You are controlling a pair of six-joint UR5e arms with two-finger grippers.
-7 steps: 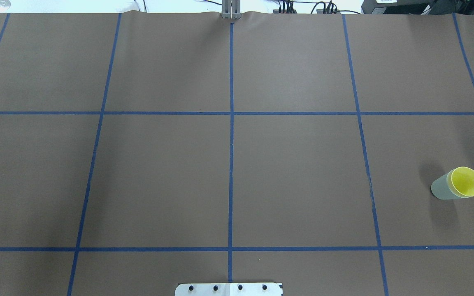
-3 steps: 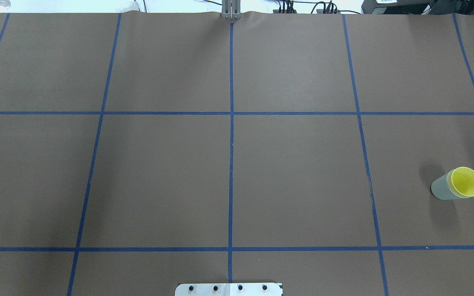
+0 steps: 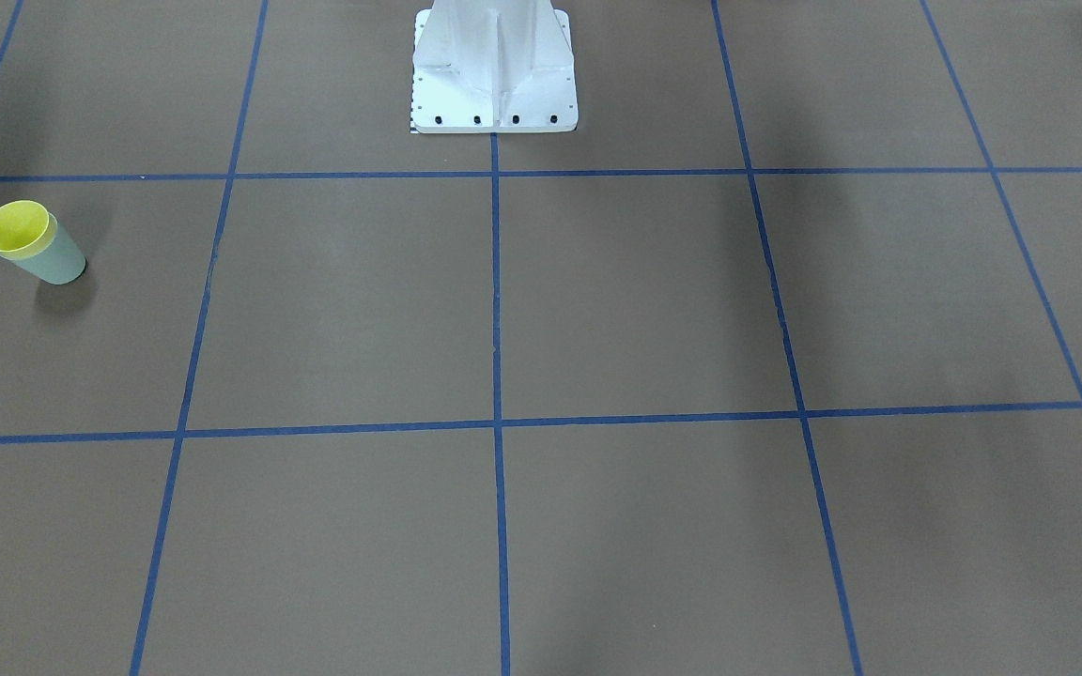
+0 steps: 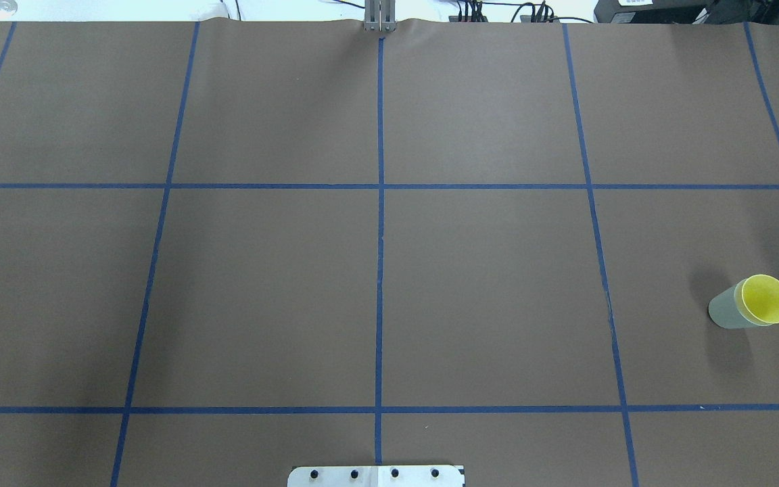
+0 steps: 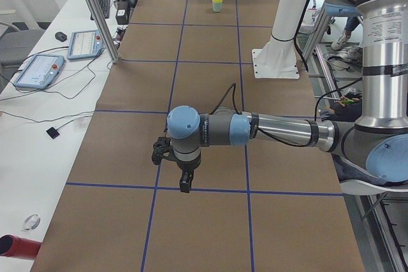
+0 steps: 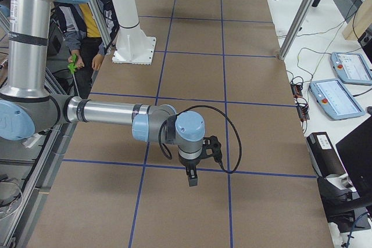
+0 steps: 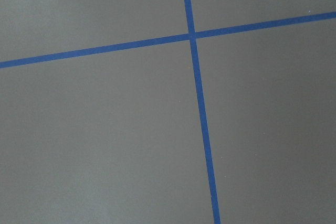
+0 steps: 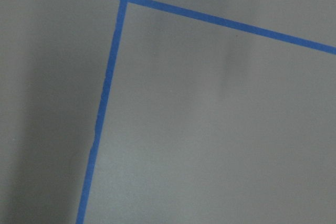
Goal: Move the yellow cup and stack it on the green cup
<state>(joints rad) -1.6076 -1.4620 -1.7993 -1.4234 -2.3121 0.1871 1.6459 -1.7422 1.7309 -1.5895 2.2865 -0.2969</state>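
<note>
Yellow cup (image 4: 766, 298) sits nested upright in the green cup (image 4: 724, 312), well to the robot's right of the white pedestal (image 3: 494, 66). I cannot tell whether the left gripper (image 5: 184, 185) or the right gripper (image 6: 192, 178) is clenched.

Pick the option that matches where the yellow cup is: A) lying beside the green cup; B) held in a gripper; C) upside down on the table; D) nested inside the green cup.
D: the yellow cup sits inside the green cup, with only its rim showing above the green one's mouth.
</note>
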